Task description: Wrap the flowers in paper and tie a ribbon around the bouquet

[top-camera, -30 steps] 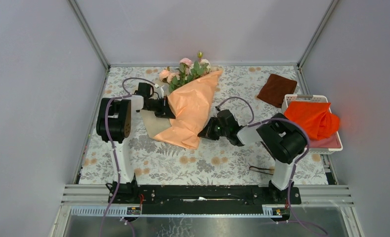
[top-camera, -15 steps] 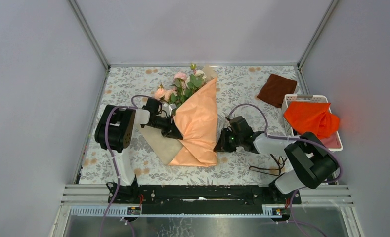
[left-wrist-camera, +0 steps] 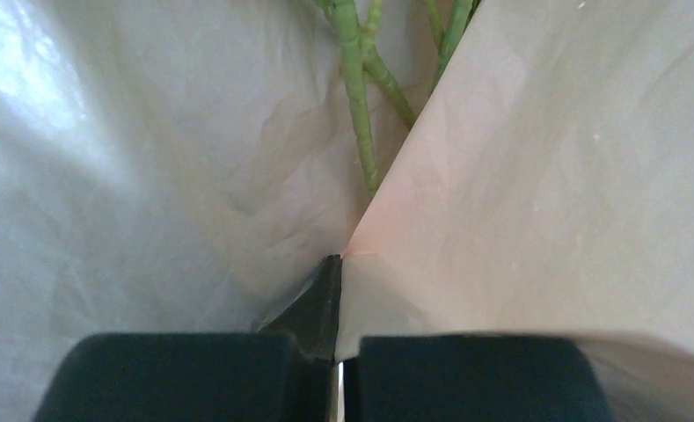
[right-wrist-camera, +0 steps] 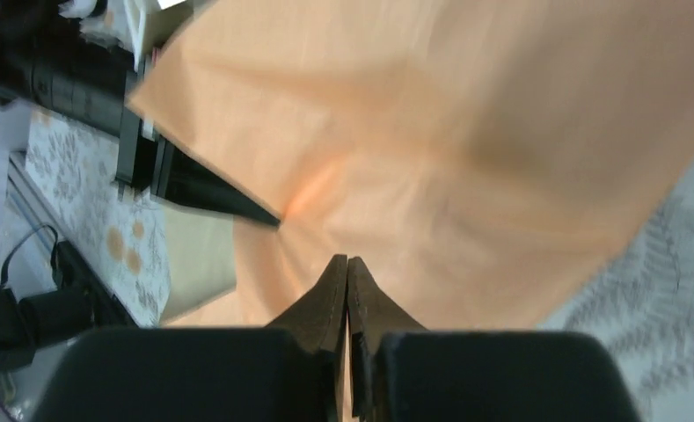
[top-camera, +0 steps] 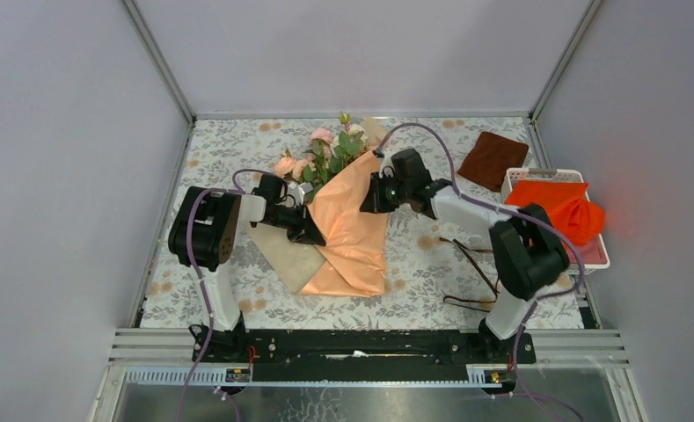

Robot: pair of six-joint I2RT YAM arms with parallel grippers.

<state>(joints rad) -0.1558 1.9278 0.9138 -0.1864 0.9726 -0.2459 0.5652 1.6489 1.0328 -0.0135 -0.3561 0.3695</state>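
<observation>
Though slack, paper (top-camera: 358,224) (in left claw (top-camera: 315,237))

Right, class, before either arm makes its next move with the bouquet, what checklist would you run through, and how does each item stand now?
1. Left end effector closed on the paper at its fold: ok.
2. Right end effector gripping the paper: cannot tell. Its jaws look closed over the orange face.
3. Flowers lying inside the wrap, heads out at the far end: ok.
4. Wrap fully closed: not ok. A tan flap lies spread out on the left side.
5. Ribbon tied round the wrap: not ok. It lies loose on the table, right of the paper.
</observation>
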